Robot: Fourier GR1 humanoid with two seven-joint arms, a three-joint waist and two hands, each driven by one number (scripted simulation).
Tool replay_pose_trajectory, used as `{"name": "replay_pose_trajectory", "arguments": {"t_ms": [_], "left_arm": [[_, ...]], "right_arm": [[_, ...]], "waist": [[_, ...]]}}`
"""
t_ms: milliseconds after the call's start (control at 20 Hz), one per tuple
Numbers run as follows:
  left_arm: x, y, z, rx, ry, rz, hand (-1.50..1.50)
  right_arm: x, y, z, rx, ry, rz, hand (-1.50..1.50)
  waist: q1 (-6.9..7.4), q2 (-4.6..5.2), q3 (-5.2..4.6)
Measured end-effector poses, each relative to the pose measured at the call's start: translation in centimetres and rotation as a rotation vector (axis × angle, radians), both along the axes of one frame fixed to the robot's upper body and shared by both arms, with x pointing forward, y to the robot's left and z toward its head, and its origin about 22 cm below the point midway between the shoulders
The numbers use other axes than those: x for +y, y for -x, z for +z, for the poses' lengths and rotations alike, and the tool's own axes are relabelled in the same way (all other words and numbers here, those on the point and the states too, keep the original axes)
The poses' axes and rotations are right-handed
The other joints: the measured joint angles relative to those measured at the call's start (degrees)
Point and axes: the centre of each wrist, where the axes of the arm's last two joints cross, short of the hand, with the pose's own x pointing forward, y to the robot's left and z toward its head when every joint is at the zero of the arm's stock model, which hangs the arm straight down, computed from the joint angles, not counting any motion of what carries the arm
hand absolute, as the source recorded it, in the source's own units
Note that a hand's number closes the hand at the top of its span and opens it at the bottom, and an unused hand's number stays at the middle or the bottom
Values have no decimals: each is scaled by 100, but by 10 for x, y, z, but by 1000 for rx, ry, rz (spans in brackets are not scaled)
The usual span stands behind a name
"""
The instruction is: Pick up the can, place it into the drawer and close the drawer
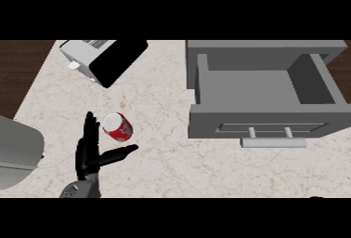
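The left hand (89,153) comes in from the lower edge with fingers straight and thumb spread to the right, released and holding nothing. The red can (118,127) stands on the worktop (165,153) just beside the fingers, in the gap above the thumb; I cannot tell whether they touch. Well apart to the right, the grey drawer (264,88) stands open, handle (273,142) facing the near edge. A toaster (103,58) sits at the far left.

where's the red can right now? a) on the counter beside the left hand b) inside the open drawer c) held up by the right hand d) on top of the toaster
a: the red can stands on the counter next to the open left hand, and the drawer is open.
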Motion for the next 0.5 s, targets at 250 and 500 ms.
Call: {"name": "replay_pose_trajectory", "arguments": {"t_ms": [250, 500], "left_arm": [[3, -7, -24, 12, 6, 19, -150], [14, -17, -30, 14, 15, 26, -150]], "right_arm": [[-2, -2, 1, 1, 6, 3, -150], [-1, -2, 5, 2, 3, 5, -150]], "waist": [[-13, 5, -1], [-15, 6, 1]]}}
